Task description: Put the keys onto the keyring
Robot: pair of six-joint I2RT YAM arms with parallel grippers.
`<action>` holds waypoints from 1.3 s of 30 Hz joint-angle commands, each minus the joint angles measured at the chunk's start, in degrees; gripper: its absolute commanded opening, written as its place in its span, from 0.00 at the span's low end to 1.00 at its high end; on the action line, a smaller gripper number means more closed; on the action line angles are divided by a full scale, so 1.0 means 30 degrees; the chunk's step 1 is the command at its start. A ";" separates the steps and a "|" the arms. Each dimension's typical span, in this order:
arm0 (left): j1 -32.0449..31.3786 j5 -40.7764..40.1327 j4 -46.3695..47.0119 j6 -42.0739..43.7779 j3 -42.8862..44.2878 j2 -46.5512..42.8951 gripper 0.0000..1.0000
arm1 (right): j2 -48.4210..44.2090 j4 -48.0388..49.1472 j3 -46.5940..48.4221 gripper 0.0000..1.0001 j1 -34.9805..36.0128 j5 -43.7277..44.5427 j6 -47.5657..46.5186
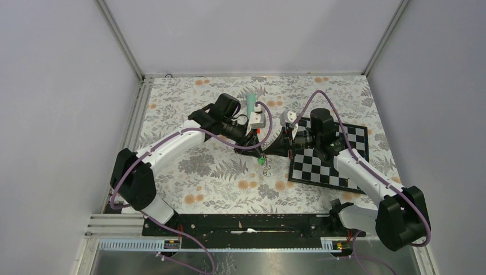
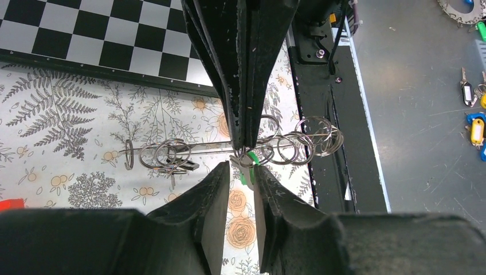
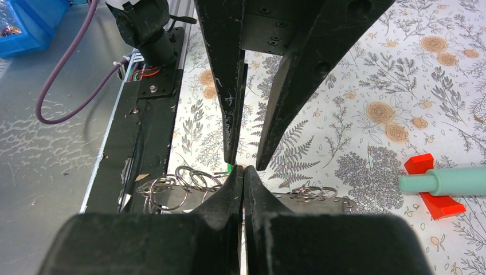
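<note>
Green plastic marks the key (image 2: pixel 250 160) nearest you, hanging between the fingers of your left claw (image 2: pixel 242 169), whose jaws stand slightly apart around it. Just beyond, your right claw (image 3: pixel 243 172) is pinched shut on the keyring (image 2: pixel 289 148), steel loops strung along a flat metal strip, held above the tabletop (image 1: pixel 218 177). You're mid-threading. Next, I judge, you must line up the key's hole with a loop's opening.

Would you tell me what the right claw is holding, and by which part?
The right claw is shut on the keyring, pinching its flat metal strip about midway along its length.
</note>
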 commanded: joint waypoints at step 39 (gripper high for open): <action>-0.0085 0.2592 0.0795 -0.1596 0.1613 0.2291 0.00 | -0.0615 0.0090 0.0642 0.00 -0.0117 0.0550 -0.0430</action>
